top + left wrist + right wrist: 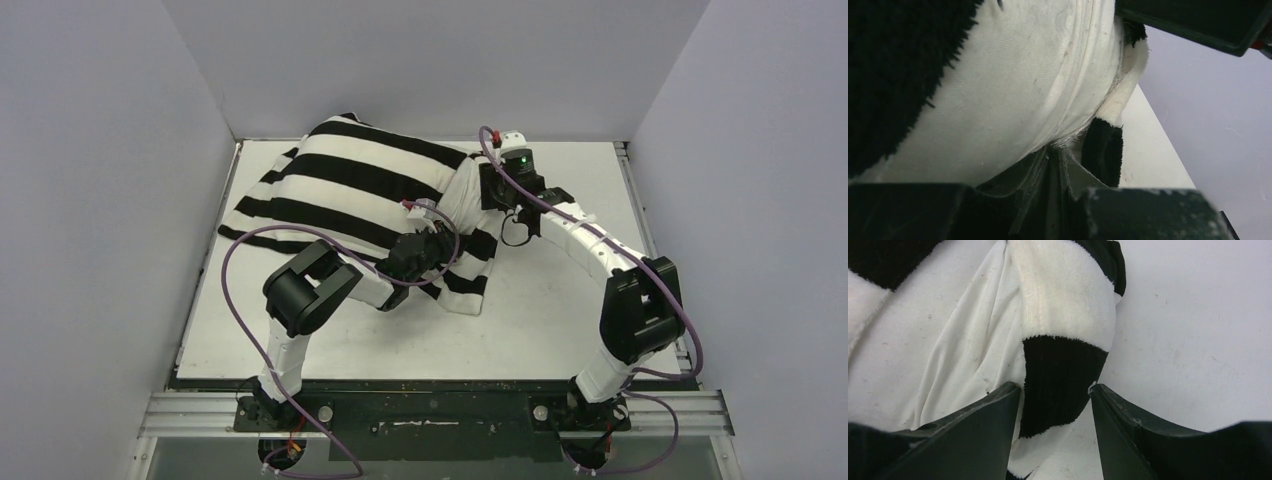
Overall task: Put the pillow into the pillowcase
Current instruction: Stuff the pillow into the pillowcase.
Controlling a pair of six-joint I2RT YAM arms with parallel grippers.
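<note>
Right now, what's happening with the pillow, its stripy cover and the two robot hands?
pillow: mostly inside the cover, white end showing.
pillowcase: pulled over most of the pillow, edge bunched.
left gripper: shut, apparently pinching the pillow's seam.
right gripper: open, fingers either side of the pillowcase edge.

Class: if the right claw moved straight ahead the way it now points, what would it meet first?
Probably the pillowcase, whose striped edge already lies inside the right claw, between its open jaws; depth is unclear.
</note>
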